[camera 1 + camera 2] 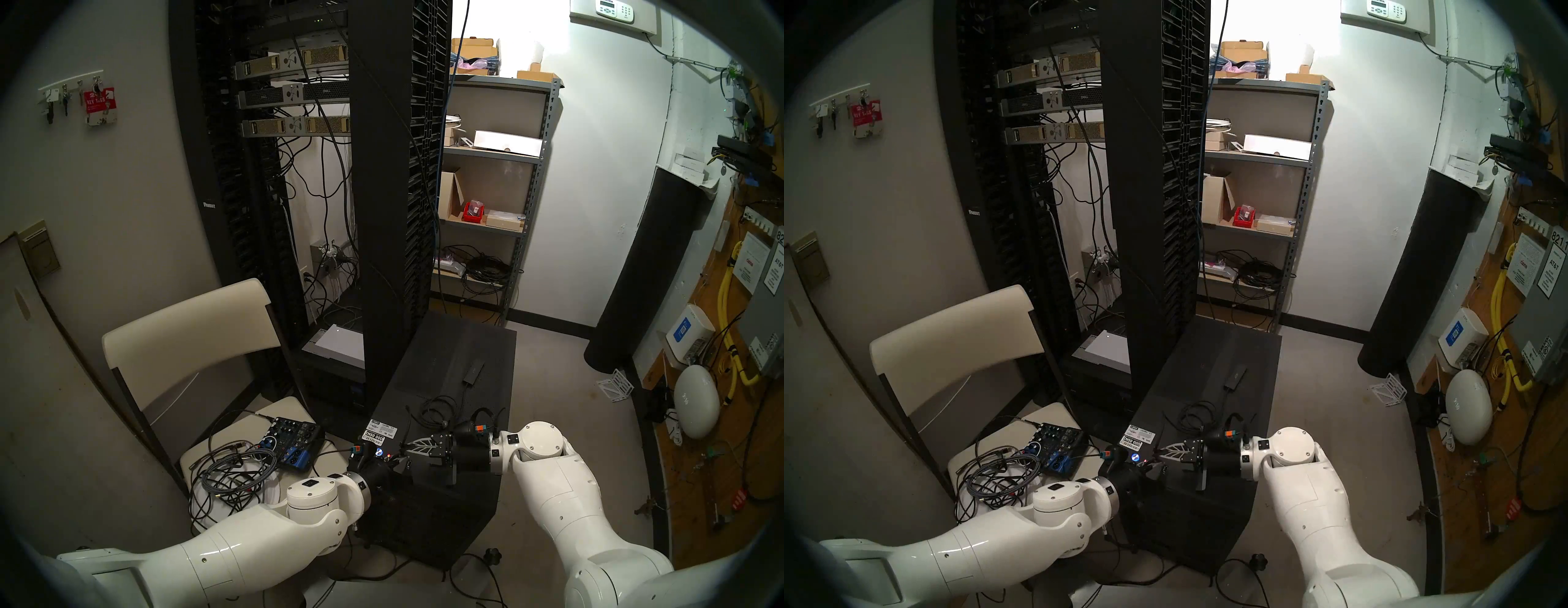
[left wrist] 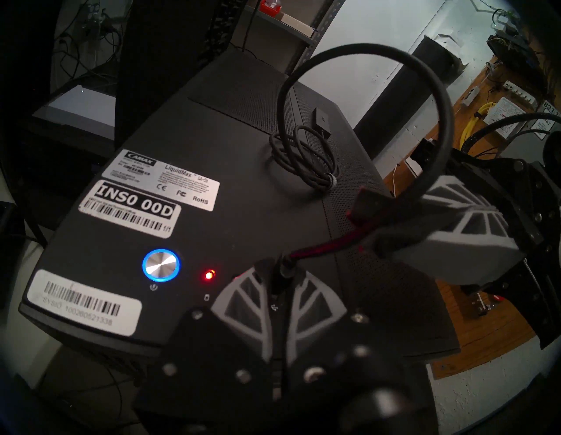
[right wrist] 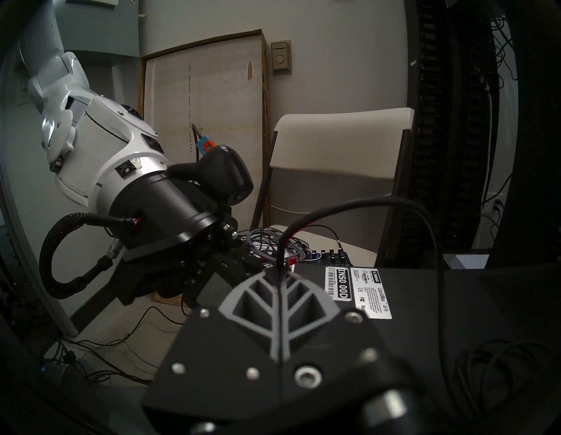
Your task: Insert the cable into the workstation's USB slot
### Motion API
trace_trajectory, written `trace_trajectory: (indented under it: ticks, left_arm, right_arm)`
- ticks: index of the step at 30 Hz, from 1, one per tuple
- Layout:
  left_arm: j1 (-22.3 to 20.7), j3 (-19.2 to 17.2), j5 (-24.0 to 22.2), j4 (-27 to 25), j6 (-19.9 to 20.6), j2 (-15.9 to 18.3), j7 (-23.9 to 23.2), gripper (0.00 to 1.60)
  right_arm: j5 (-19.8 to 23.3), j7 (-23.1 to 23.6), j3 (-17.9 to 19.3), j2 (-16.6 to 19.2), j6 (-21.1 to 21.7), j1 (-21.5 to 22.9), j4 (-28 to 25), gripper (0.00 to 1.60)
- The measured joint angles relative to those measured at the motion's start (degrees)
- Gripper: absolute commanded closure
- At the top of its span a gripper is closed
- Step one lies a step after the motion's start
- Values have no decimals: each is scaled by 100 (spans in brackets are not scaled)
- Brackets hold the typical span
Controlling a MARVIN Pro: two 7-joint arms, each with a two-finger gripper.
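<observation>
The left wrist view is showing detail the head views lack: the workstation point(image 2: 188, 243) top with a blue-ringed power button point(image 2: 161, 265), a red light point(image 2: 209, 275) and white barcode stickers point(image 2: 133, 209). The right wrist view alone is showing the left arm's wrist from the side.

The left gripper point(image 2: 280, 275) is sitting closed on the plug end of the cable point(image 2: 437, 100), near the workstation's front top edge beside the red light. The right gripper point(image 3: 277, 272) is also closed, pinching the same cable a little farther along. Between the two grips a red-and-black braided stretch is running. Beyond it, the cable is arching upward, then lying as a small loose coil on the workstation top, ending at the flat adapter box point(image 2: 322, 117).

The workstation is standing on the floor beside a tall server rack point(image 1: 394, 191). A folding chair point(image 1: 191, 339) carrying an audio mixer point(image 1: 292, 441) is standing at its left; metal shelving point(image 1: 509, 191) is standing behind.
</observation>
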Motion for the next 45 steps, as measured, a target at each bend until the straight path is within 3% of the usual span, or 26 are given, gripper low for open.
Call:
trace_trajectory:
  ticks: [14, 26, 30, 36, 45]
  left_arm:
    - [-7, 95, 256, 217, -186, -166, 129, 160]
    - [19, 88, 216, 231, -294, -184, 129, 160]
    - [20, 91, 186, 226, -308, -178, 131, 160]
    - [19, 100, 165, 216, -318, -161, 132, 160]
    - [5, 137, 161, 204, -333, -130, 131, 160]
  right_arm:
    - [-58, 21, 31, 1, 150, -145, -201, 160]
    - [-95, 36, 63, 1, 293, -334, -363, 160]
    - [-161, -20, 64, 1, 311, -355, -372, 85]
    - [-304, -171, 64, 1, 282, -340, -368, 91]
    - [-507, -404, 115, -1, 152, -233, -152, 87]
